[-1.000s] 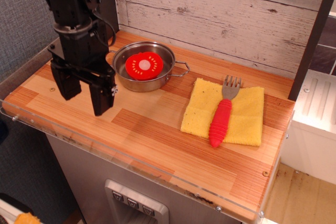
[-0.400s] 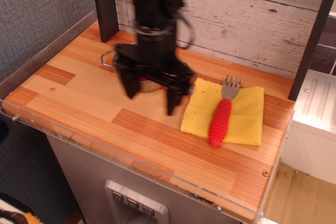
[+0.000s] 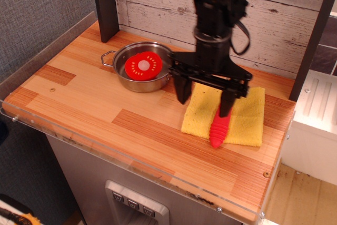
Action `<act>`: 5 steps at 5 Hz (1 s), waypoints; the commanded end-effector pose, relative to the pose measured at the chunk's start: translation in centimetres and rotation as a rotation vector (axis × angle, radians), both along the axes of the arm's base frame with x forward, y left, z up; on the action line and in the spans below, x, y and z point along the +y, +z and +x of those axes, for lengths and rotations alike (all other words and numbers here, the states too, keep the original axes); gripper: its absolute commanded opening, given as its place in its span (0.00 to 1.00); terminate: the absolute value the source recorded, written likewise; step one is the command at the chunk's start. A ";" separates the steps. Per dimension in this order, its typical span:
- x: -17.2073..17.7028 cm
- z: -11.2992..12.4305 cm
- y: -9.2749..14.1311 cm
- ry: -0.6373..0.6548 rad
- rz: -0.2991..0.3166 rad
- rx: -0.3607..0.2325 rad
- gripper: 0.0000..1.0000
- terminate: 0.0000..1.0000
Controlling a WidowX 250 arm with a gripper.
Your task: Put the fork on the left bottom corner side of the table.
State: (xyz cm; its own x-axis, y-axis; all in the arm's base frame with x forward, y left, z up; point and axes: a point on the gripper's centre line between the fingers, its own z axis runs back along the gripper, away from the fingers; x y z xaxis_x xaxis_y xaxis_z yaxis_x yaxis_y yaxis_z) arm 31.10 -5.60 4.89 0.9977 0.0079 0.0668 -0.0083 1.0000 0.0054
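The black gripper (image 3: 205, 97) hangs with its two fingers (image 3: 182, 89) spread wide apart and holding nothing; one fingertip sits over the near-left edge of the yellow cloth (image 3: 246, 117), and the other overlaps the upper part of the fork (image 3: 218, 128), though whether it touches cannot be told. The fork lies on the cloth at the right side of the table (image 3: 95, 101), its ribbed red handle pointing toward the front edge and its head hidden behind the gripper. To the left, well apart, a small steel pan (image 3: 122, 75) holds a red tomato slice (image 3: 144, 66) with a white centre.
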 end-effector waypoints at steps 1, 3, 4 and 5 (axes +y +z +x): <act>-1.5 2.5 -0.7 -0.017 0.022 -0.038 1.00 0.00; -2.0 3.0 -1.7 -0.027 0.045 -0.031 1.00 0.00; -2.0 3.1 -2.2 -0.034 0.047 -0.026 1.00 0.00; -2.1 3.1 -2.1 -0.041 0.047 -0.024 1.00 0.00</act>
State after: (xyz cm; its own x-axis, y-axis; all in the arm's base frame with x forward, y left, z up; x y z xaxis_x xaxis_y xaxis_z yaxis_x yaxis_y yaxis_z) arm 33.45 -7.28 1.38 0.9985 -0.0252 0.0480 0.0224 0.9980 0.0583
